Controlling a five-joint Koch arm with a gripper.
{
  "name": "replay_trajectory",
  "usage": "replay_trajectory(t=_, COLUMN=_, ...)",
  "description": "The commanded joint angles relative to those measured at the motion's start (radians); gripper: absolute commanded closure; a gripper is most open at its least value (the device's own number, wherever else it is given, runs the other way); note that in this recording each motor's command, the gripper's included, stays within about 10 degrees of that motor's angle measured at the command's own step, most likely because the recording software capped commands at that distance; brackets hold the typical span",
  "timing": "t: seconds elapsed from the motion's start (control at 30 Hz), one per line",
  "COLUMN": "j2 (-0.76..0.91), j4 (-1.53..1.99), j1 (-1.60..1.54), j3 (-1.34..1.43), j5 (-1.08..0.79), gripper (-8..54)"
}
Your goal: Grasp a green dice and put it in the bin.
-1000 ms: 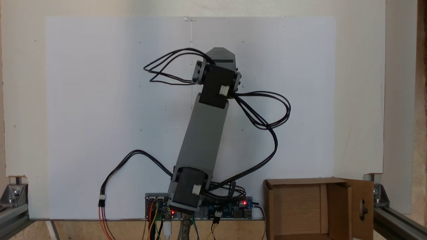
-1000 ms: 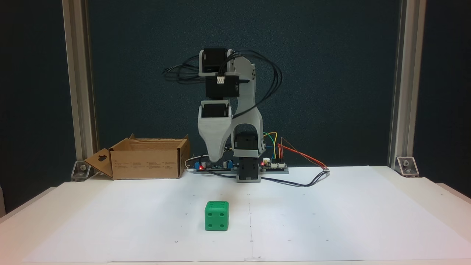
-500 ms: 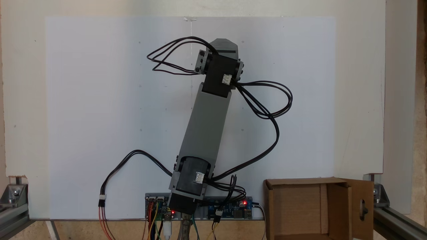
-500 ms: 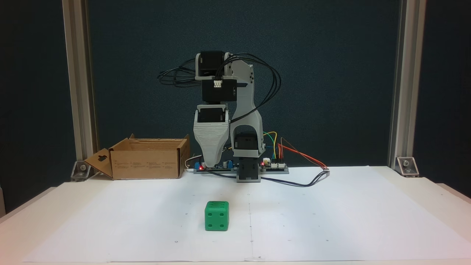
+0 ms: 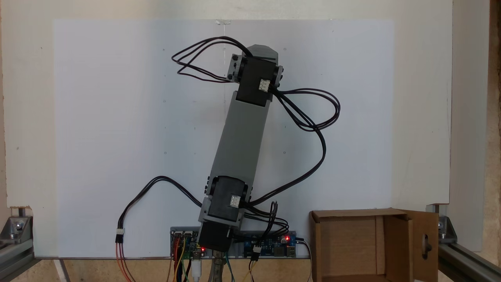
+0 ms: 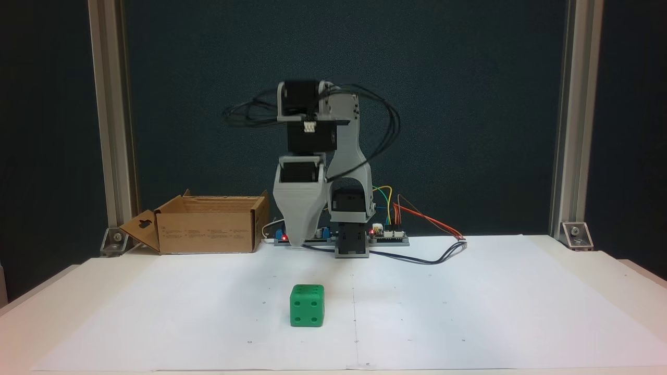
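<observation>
The green dice (image 6: 307, 305) rests on the white paper near the front middle of the table, four pips facing the camera. My gripper (image 6: 296, 240) points straight down, hanging above the paper behind the dice and apart from it. A single grey tapered finger faces this camera, slightly blurred, so its opening is hidden. From above, the gripper's grey top (image 5: 261, 51) pokes out past the black wrist motor. The bin (image 6: 208, 232), a brown cardboard box with an open top, stands at the back left here, and at the bottom right (image 5: 315, 243) from above.
Circuit boards (image 6: 388, 235) with red lights and coloured wires sit by the arm's base (image 6: 352, 245). Black cable loops (image 5: 313, 125) hang off the arm. Aluminium posts (image 6: 112, 130) stand at both back corners. White paper (image 6: 469, 312) covers the table.
The arm has stretched farther out over the paper, and the gripper has come lower and nearer to the dice. The dice and the bin have not moved.
</observation>
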Motion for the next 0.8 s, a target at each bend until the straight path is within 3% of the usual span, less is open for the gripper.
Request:
replay_trajectory(t=0.0, j2=-0.008, j4=-0.011, j1=-0.012, j3=-0.061, j5=0.041, gripper=3.0)
replay_trajectory(t=0.53, j2=-0.069, j4=-0.037, j1=-0.017, j3=-0.058, j5=0.038, gripper=2.2)
replay_trajectory(t=0.77, j2=-0.069, j4=-0.178, j1=-0.017, j3=0.084, j5=0.018, gripper=2.2)
